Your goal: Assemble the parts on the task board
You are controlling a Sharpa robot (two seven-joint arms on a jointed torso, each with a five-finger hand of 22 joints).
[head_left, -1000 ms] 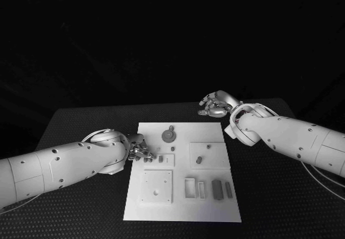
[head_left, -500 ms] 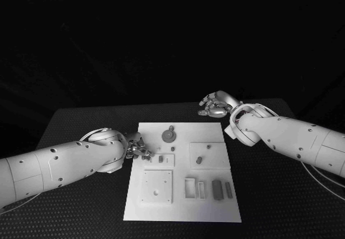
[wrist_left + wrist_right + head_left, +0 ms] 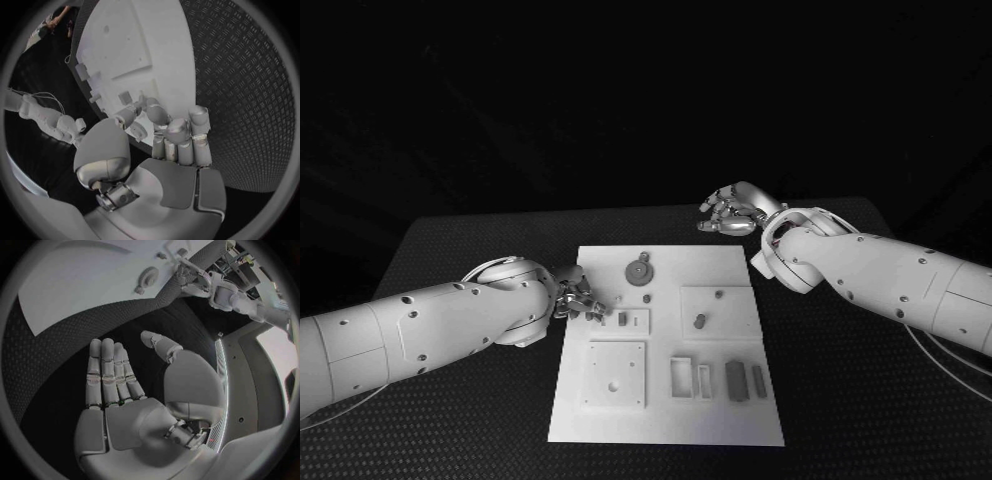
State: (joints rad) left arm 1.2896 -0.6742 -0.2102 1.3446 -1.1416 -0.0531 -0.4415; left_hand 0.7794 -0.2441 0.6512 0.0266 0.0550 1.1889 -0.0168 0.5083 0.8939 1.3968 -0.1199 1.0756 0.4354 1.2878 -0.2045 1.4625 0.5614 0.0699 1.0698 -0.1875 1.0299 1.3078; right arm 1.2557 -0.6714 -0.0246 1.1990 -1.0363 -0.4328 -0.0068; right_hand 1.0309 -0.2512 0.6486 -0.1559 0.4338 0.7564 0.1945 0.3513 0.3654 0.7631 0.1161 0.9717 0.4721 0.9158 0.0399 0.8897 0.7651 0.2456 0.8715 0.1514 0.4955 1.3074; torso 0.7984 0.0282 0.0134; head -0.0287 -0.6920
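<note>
Barely shifting since a second ago: left silver hand point(image 3: 580, 300) drawing back a touch toward the nine o'clock edge of the white rectangular task board point(image 3: 733, 420), right silver hand point(image 3: 730, 213) staying put.

Hovering now with the left hand over the board's nine o'clock edge, fingers point(image 3: 178, 131) curled together and touching, or nearly touching, the small raised grey parts point(image 3: 124, 96) there; cannot tell from either view whether anything is actually being grasped. Lying just beside those fingers, toward three o'clock, a small oblong recessed plate point(image 3: 632, 320) with a grey peg.

Hanging off the board past its one o'clock corner, over the black textured table point(image 3: 459, 250), with the right hand; in the right wrist view, fingers point(image 3: 107, 375) stretched out straight and side by side, released, holding nothing.

Resting on the board: a round grey disc part point(image 3: 639, 272) toward twelve o'clock, a short dark peg point(image 3: 698, 321) near the centre, a large square plate point(image 3: 615, 375) toward seven o'clock, and two dark upright blocks point(image 3: 744, 380) by open rectangular frames point(image 3: 691, 379) toward five o'clock.
</note>
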